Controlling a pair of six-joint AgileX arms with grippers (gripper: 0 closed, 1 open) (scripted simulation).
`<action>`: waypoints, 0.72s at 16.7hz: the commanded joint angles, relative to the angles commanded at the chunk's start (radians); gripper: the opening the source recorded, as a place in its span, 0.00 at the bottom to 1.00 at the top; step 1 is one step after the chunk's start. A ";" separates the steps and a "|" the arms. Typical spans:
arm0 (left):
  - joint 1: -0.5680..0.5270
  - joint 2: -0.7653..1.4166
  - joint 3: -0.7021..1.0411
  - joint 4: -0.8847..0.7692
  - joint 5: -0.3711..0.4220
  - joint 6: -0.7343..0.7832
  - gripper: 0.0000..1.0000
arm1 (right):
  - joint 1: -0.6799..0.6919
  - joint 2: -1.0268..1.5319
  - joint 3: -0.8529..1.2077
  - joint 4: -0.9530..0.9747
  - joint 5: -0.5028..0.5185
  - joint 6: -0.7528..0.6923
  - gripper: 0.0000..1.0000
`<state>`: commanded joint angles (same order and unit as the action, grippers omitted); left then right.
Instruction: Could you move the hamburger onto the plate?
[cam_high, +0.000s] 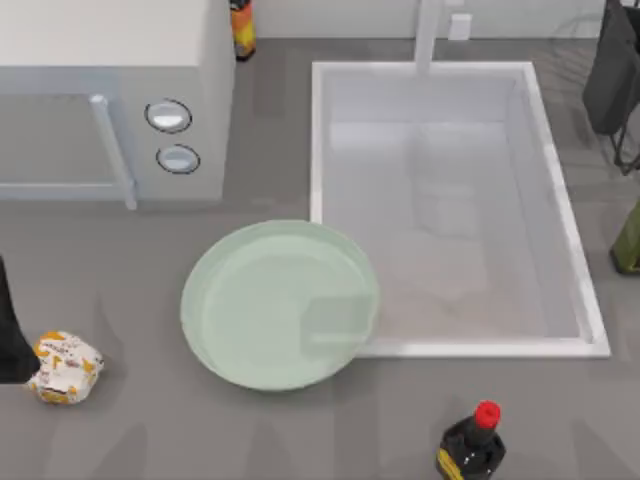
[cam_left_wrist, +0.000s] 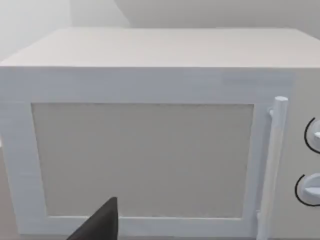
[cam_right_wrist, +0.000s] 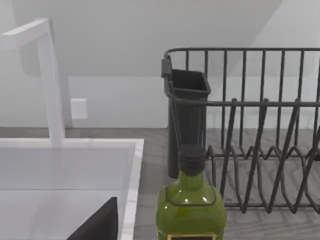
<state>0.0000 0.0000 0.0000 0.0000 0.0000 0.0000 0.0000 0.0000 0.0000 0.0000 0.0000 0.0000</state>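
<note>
Over at the counter's near-left edge sits the hamburger (cam_high: 65, 367), well apart from the plate (cam_high: 280, 304). Grab not started; my left end effector's state, can't tell. Next: reach down, clamp it.

The hamburger (cam_high: 65, 367) is showing crumpled white paper with orange-yellow print. The plate (cam_high: 215, 300) is looking glossy and smooth, pale mint. The surface (cam_high: 130, 430) is appearing matt grey. The sink (cam_high: 575, 300) is gleaming smooth white. The rack (cam_right_wrist: 260, 150) is showing dark wire. The green bottle (cam_right_wrist: 190, 207) is shining like glass.
</note>
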 joint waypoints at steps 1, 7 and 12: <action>0.000 0.000 0.000 0.000 0.000 0.000 1.00 | 0.000 0.000 0.000 0.000 0.000 0.000 1.00; -0.017 0.162 0.118 -0.115 0.000 0.025 1.00 | 0.000 0.000 0.000 0.000 0.000 0.000 1.00; -0.052 0.551 0.363 -0.353 -0.001 0.078 1.00 | 0.000 0.000 0.000 0.000 0.000 0.000 1.00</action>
<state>-0.0515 0.5506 0.3627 -0.3525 -0.0006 0.0778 0.0000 0.0000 0.0000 0.0000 0.0000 0.0000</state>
